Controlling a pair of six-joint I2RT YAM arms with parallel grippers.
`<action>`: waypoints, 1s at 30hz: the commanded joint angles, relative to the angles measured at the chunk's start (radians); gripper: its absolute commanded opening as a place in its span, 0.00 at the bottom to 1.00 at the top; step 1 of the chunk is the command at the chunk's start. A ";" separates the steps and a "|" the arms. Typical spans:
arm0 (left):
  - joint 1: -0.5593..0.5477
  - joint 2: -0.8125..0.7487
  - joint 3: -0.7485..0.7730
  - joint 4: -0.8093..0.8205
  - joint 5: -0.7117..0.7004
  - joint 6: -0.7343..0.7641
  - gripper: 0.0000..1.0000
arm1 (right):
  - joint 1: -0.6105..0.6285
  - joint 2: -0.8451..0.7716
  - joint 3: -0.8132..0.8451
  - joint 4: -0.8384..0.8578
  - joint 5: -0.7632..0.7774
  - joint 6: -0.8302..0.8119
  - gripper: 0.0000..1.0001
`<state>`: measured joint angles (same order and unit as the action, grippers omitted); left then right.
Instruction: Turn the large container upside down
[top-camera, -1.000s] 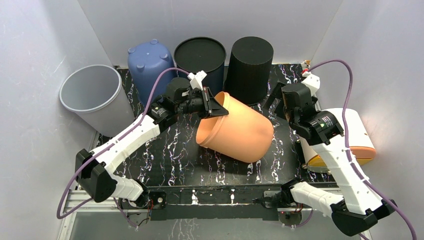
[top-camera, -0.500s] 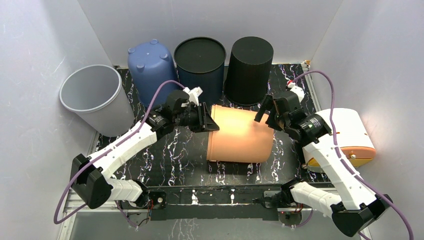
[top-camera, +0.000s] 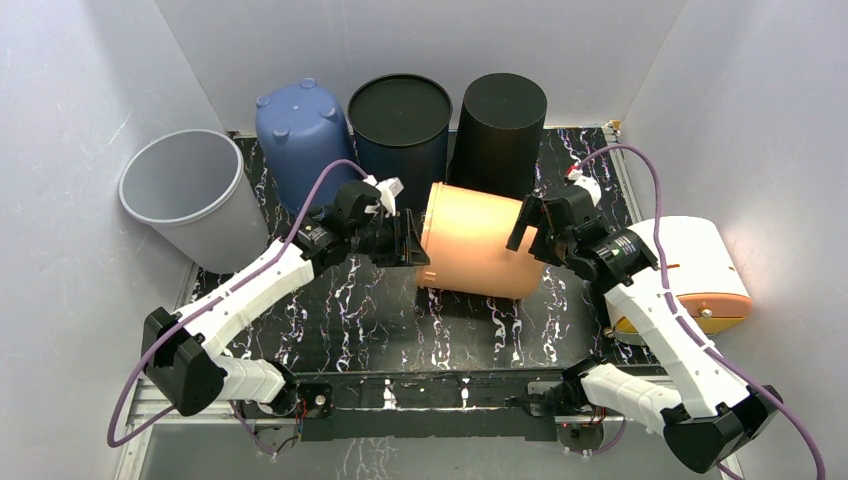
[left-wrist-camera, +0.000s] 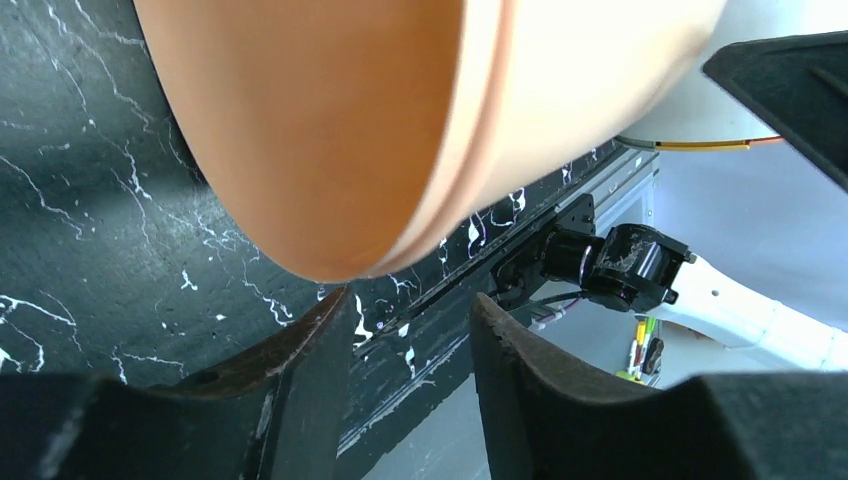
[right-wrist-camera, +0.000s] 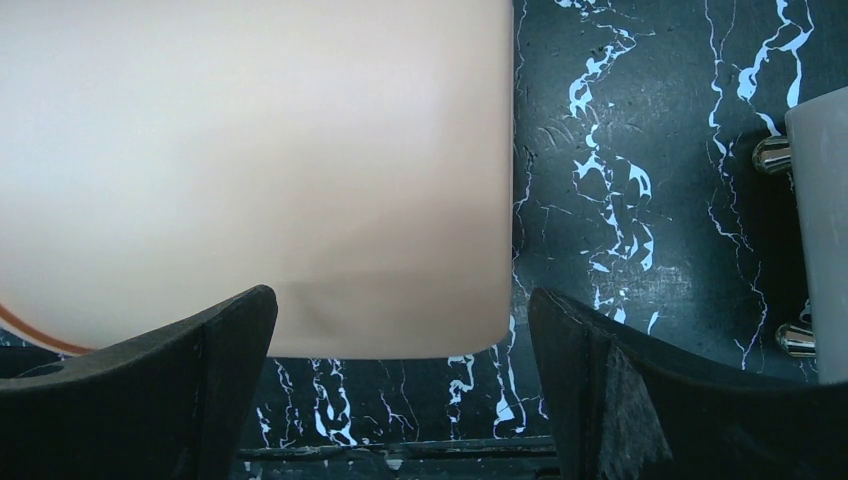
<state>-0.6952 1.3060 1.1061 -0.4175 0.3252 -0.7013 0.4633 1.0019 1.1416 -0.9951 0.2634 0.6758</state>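
Orange container: likely light, stiff, slick.
Hold: rim, beside left gripper.
Left gripper: fingers parted, empty.
Right gripper: fingers spread.

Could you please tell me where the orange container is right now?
In the top view the orange container lies on its side mid-table, between the left gripper and right gripper, just in front of the black bin.

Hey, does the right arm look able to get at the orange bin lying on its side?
Probably yes. The right gripper hangs wide open right at the closed end of the orange bin, and nothing visible stands between them.
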 joint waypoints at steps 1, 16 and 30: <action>0.002 0.007 0.094 -0.058 -0.018 0.056 0.47 | -0.003 0.009 0.025 0.032 0.031 -0.040 0.98; -0.003 0.110 0.335 -0.145 -0.168 0.144 0.71 | -0.018 0.071 0.158 0.017 0.111 -0.091 0.98; -0.092 0.232 0.476 -0.044 -0.481 0.323 0.73 | -0.115 0.123 0.243 0.078 -0.013 -0.112 0.98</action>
<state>-0.7284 1.5234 1.5242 -0.5056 -0.0200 -0.4702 0.3595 1.1324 1.3312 -0.9779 0.2756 0.5793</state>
